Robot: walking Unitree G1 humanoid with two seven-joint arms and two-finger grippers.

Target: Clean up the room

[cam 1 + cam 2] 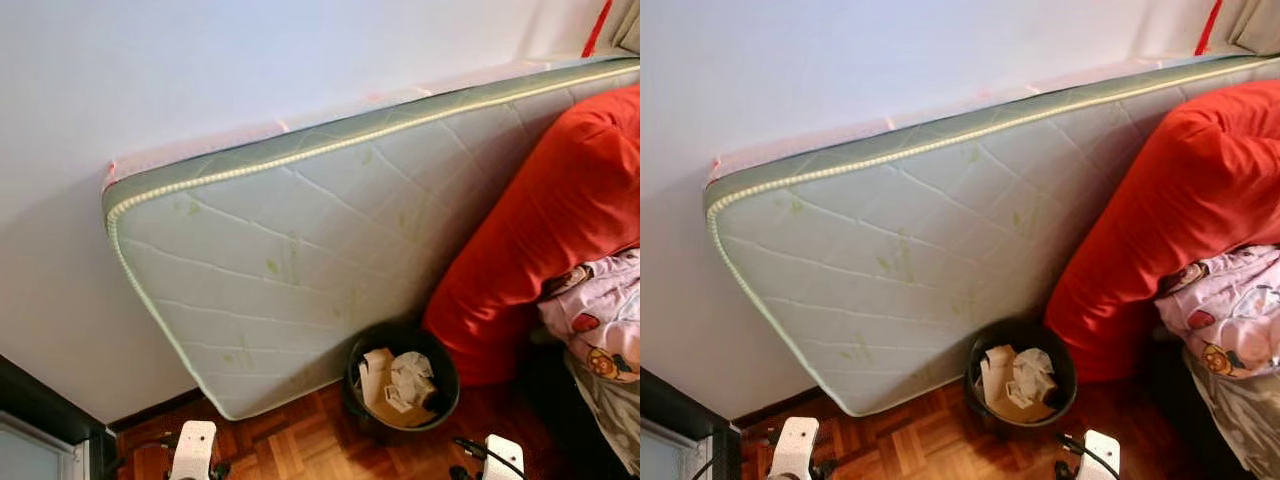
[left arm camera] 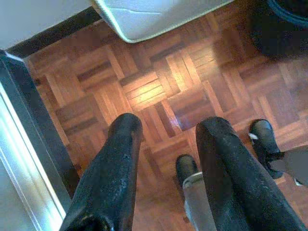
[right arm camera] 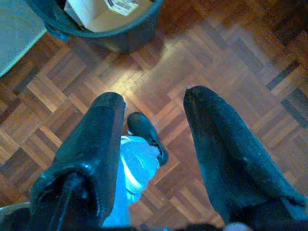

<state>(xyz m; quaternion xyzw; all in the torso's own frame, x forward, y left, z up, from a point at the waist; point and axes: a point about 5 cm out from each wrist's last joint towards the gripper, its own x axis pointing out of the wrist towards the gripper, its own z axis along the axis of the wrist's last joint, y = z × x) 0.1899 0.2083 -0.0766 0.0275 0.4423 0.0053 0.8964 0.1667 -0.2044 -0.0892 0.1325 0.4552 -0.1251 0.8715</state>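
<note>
A black waste bin (image 1: 441, 372) stands on the parquet floor, against the foot of a leaning mattress (image 1: 290, 270). Folded cardboard (image 1: 375, 378) and crumpled paper (image 1: 411, 375) lie inside it. Both arms hang low at the picture's bottom edge. My left gripper (image 2: 169, 122) is open above bare parquet with nothing between its fingers, near the mattress corner (image 2: 144, 19). My right gripper (image 3: 154, 96) is open too and holds nothing, a short way in front of the bin (image 3: 120, 38).
The pale quilted mattress leans on the white wall. Red pillows (image 1: 560, 210) and a pink patterned cloth (image 1: 600, 310) are heaped at the right beside the bin. A dark door frame (image 1: 40, 415) stands at the left. A person's feet (image 2: 262, 139) are on the parquet below.
</note>
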